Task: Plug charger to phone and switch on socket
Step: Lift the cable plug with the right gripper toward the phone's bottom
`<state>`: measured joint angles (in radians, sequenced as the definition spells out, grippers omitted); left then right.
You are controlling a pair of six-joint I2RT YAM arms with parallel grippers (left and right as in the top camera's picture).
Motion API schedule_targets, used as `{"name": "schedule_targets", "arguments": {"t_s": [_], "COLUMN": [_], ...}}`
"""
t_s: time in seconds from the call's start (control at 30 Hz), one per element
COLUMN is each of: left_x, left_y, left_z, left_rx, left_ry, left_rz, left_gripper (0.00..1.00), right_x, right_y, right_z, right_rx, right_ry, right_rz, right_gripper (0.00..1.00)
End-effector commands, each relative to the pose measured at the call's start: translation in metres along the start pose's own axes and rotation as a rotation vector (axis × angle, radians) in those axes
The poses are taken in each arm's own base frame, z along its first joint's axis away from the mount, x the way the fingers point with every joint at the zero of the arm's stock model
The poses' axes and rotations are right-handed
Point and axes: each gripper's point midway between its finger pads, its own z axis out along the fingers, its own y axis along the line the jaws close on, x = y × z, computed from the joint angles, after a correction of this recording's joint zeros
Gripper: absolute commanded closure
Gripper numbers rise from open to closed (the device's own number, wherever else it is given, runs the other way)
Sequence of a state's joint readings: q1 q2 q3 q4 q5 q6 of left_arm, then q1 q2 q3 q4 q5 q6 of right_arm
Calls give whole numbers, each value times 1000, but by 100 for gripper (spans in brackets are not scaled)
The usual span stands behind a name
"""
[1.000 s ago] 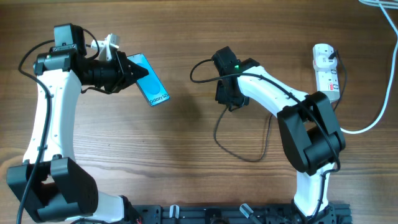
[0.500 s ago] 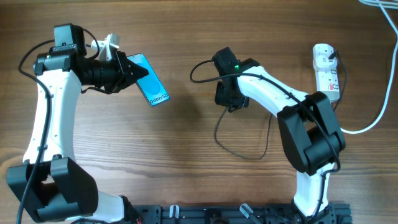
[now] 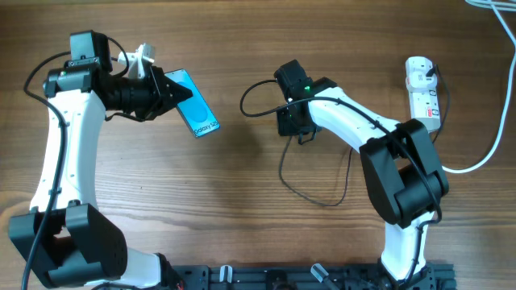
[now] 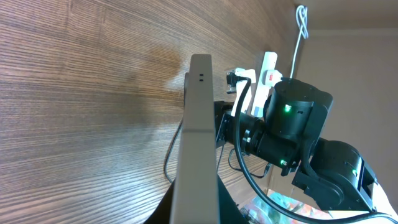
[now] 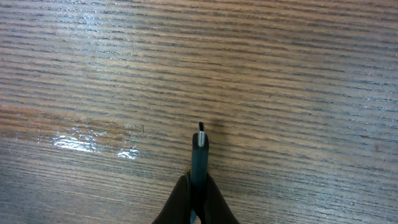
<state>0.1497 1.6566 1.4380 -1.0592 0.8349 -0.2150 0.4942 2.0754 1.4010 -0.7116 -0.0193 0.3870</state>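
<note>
My left gripper [image 3: 173, 93] is shut on the phone [image 3: 197, 105], whose turquoise screen faces up and whose free end points to the lower right. In the left wrist view the phone [image 4: 198, 143] shows edge-on between the fingers. My right gripper [image 3: 286, 121] is shut on the charger plug [image 5: 200, 149], its metal tip pointing forward above the wood. The black charger cable [image 3: 310, 189] loops over the table below that arm. The white socket [image 3: 422, 93] with its red switch lies at the far right, a black plug in its top end.
A thick white lead [image 3: 492, 153] curves from the socket along the right edge. A white clip-like object [image 3: 139, 60] sits behind the left gripper. The table is bare wood between phone and right gripper.
My right gripper has shifted slightly left with the plug, and the cable loop beside it has swung left. The left arm and phone have not moved.
</note>
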Motion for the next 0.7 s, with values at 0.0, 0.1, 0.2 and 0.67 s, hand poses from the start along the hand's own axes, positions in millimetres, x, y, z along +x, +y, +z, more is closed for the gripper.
{"name": "schedule_targets", "arguments": {"t_s": [0.0,0.1,0.2,0.67], "left_x": [3,3,3,27], "left_y": [-12,-11,-12,-87], "left_z": [-8,-8,-8,-29], "left_rx": [19,19,19,494], "left_ry": [-19,-19,-18,51], "left_rz": [24,23,24,321], "left_gripper": [96,96,96,96], "right_x": [20,12,9,102], "right_y": [4,41,72,122], "right_z": [11,-39,-135,-277], "right_rx": [-40,-281,-530,-1224], "right_ry": [67,16,-133,-149], "right_rz": [-20,-142,-302,-516], "right_gripper": [96,95,96,95]}}
